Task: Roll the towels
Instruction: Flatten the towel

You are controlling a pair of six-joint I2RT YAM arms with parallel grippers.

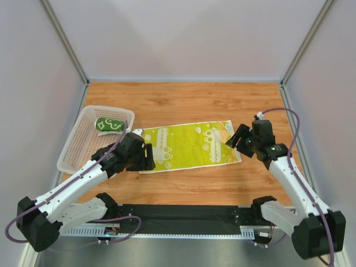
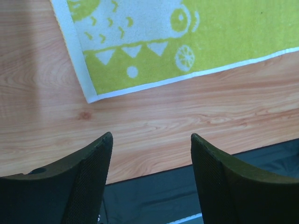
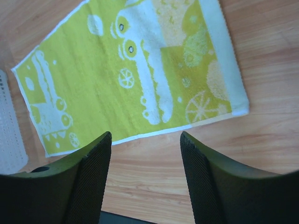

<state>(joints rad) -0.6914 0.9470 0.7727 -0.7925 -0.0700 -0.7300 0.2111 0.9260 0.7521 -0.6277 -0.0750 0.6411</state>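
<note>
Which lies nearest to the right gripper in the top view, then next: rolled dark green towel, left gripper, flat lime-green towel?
1. Flat lime-green towel, just left of the right gripper.
2. Left gripper, at the towel's left end.
3. Rolled dark green towel, in the white basket, farthest left.

Left arm (image 1: 78, 181), right arm (image 1: 292, 175) extended; jaws apart, seemingly empty.
</note>
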